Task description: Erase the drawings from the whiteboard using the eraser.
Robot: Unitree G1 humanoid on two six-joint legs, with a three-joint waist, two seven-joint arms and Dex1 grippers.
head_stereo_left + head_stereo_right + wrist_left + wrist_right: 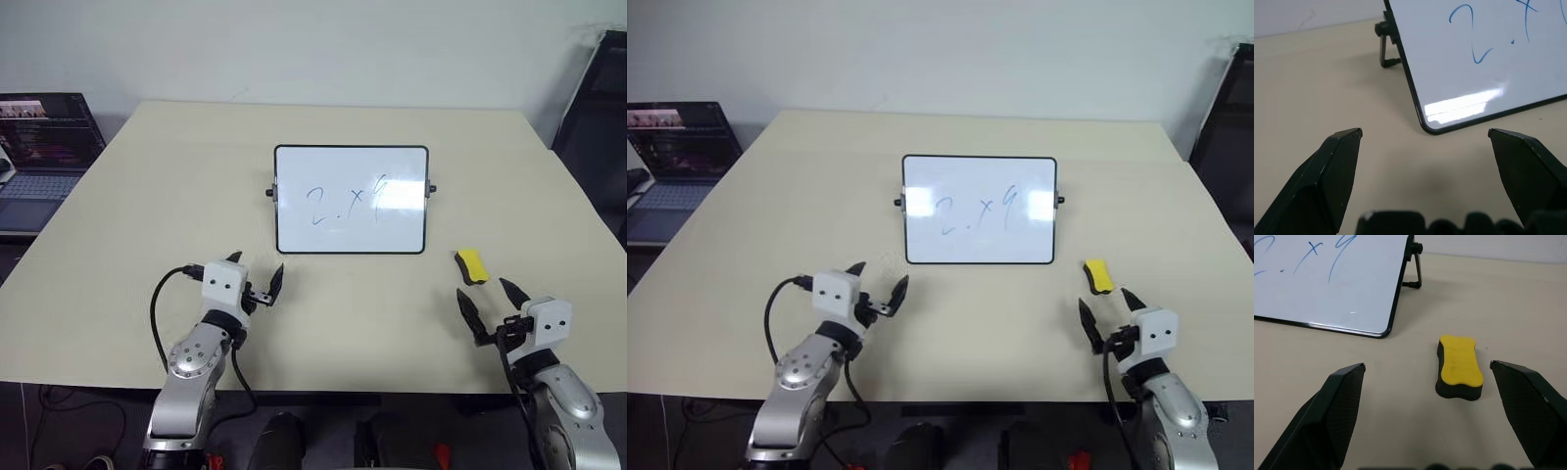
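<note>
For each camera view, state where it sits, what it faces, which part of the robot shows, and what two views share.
Eye views: on the head, looking down over the table at the whiteboard; both arms show.
Left wrist view: behind the open left gripper, facing the whiteboard's lower corner and drawings.
Right wrist view: behind the open right gripper, facing the eraser.
Shared: both wrist views show the whiteboard.
</note>
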